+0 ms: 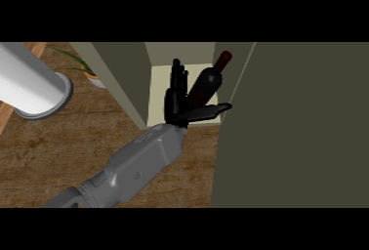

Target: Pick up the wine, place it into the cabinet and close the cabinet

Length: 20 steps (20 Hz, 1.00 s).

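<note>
Left hand (pixel 176 100) is the only one we see; its grey forearm (pixel 137 168) comes in from the lower left, which makes the side call obvious. Right hand is nowhere in the head view.

Hidden bits: the wine bottle's (pixel 205 85) base sits behind the thumb (pixel 209 111) and palm, so we can't see what it stands on. The cabinet door (pixel 302 127) fills the right side and is cut by the view's edge; no handle visible. A potted plant (pixel 85 68) is half covered by the cabinet's side wall (pixel 122 83). The white cylinder (pixel 32 80) at upper left is cropped, so we can't say what it is.

Hand state: fingers (pixel 176 78) nearly straight, pointing up into the opening, thumb spread wide across the bottle's lower part. The bottle sits in the gap between them, touching or just beside; we can't tell which, and no curl around it.

Bottle is dark glass with a reddish neck, leaning right, inside the cabinet against the pale back panel (pixel 160 88). Cabinet is matte olive, flat panels. Counter (pixel 65 146) is mottled brown wood grain.
</note>
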Each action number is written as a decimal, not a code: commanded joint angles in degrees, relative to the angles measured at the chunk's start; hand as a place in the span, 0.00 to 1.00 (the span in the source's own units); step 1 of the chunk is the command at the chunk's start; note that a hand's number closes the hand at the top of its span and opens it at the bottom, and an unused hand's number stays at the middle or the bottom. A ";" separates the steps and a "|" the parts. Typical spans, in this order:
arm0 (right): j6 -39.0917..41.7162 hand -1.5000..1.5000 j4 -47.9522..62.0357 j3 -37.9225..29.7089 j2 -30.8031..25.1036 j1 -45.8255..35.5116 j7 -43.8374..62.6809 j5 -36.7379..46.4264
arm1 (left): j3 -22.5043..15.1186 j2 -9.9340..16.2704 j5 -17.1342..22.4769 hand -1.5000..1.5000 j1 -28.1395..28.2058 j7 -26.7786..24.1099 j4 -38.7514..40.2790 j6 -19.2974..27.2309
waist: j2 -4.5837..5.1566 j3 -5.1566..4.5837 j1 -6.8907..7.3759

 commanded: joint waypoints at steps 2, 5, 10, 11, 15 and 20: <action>-0.75 0.00 -2.07 0.78 0.00 0.77 1.53 0.64 | -0.27 -0.08 -1.56 0.00 -0.53 -0.60 2.08 -1.45 | -0.24 0.01 1.15; -2.52 0.00 -2.72 2.27 0.93 0.90 2.90 2.65 | -1.38 -0.08 -2.73 0.00 3.01 -2.00 -2.64 0.48 | -0.47 0.01 1.94; 0.72 0.00 -0.07 -1.01 0.48 5.61 -3.47 -0.30 | 0.14 -0.08 -4.98 0.00 4.30 -2.67 -4.14 1.14 | -0.45 0.05 1.98; -0.78 0.00 -3.51 -2.80 -1.18 1.89 1.99 -1.98 | -1.16 -0.08 -6.02 0.00 6.35 -4.70 -7.77 4.38 | -0.60 0.03 2.27; -1.08 0.00 -3.33 -2.59 -0.72 3.16 0.48 -0.37 | 1.88 0.52 -11.96 0.00 9.29 -2.41 -12.61 5.06 | -0.77 0.04 3.16; -1.96 0.00 -1.85 -3.60 -1.53 -1.08 3.38 -1.27 | -0.14 5.34 -17.25 0.00 18.20 -2.31 -21.09 1.65 | -0.76 0.03 3.55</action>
